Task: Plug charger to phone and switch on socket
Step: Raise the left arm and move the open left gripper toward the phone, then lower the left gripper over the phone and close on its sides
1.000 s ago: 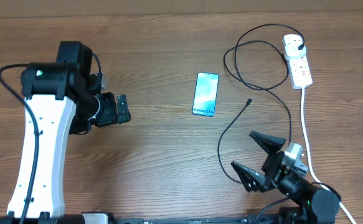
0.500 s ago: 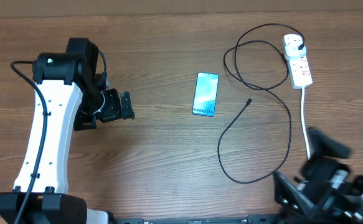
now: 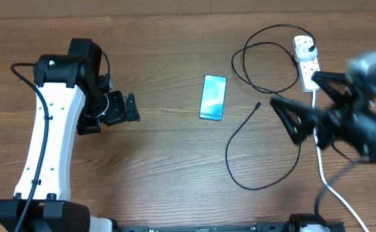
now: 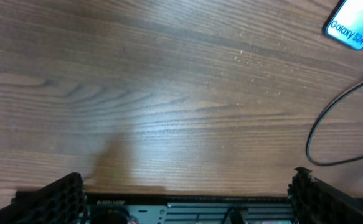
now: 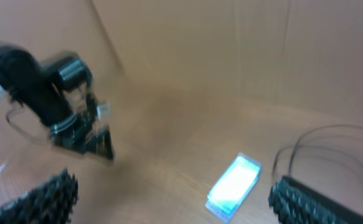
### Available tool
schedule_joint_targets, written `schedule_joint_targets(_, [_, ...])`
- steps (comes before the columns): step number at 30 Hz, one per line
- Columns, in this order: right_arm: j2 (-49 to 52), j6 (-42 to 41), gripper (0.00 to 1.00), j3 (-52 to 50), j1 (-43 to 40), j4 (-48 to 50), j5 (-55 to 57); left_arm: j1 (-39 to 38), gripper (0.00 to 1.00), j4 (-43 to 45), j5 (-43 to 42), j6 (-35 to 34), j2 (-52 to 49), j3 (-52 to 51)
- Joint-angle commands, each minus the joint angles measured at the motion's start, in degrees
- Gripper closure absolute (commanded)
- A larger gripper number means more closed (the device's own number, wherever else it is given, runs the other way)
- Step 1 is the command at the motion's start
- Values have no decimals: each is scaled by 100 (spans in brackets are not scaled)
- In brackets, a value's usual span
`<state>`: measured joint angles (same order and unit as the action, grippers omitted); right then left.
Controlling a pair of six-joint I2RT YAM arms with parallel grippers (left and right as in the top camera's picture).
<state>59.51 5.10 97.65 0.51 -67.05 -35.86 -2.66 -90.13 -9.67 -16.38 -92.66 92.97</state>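
Right now we see the phone (image 3: 213, 97) lying flat, screen up, near the middle of the tabletop (image 3: 162, 167), touched by nothing. To its right the charger (image 3: 227, 154) trails in loose loops. Its small tip (image 3: 258, 104) rests just right of the phone, apart from it, and its plug (image 3: 306, 44) sits in the socket (image 3: 309, 64) at the far right. A white cord (image 3: 329, 190) runs from the socket toward the near edge.

Our right claw (image 3: 292, 86) hangs in front of the socket, over the cable's right-hand loop. It is blurred, its jaws spread wide and holding nothing, and its arm (image 3: 362, 122) covers part of the socket. In its wrist view the two fingers (image 5: 38, 199) sit at the bottom corners with the phone bright between them.

Our left claw (image 3: 133, 109) hovers well left of the phone, also empty. Its wrist view shows its fingers (image 4: 50, 199) far apart over bare wood, with the phone's corner at the far right and a bend of cable near it.
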Motion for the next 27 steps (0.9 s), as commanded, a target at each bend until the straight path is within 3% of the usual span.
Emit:
schedule_joint_targets(1, [1058,240,0,866,24,-1150,-205,-37,0,76,-46,-55,-24,96])
schedule_joint_targets(5, [1934,179,0,1102,24,-1987,-1740,-37,0,87,-46,-55,-24,96])
schedule_joint_targets(9, [2774,181,0,1095,24,-2264,-2444,-37,0,162,-46,-57,-24,96])
schedule_joint_targets(19, [3711,125,0,1073,459,-2041,-1705,-37,0,243,-46,-55,-24,96])
schedule_joint_targets(24, [3803,-378,0,1073,459,-1438,-1681,-37,0,243,-50,-59,-24,96])
schedule_joint_targets(26, [3801,-557,0,1078,422,-1305,-1303,-37,0,236,-195,-101,-24,96])
schedule_joint_targets(27, [3801,-1021,0,1080,343,-1276,-704,-37,0,297,-664,-94,-24,96])
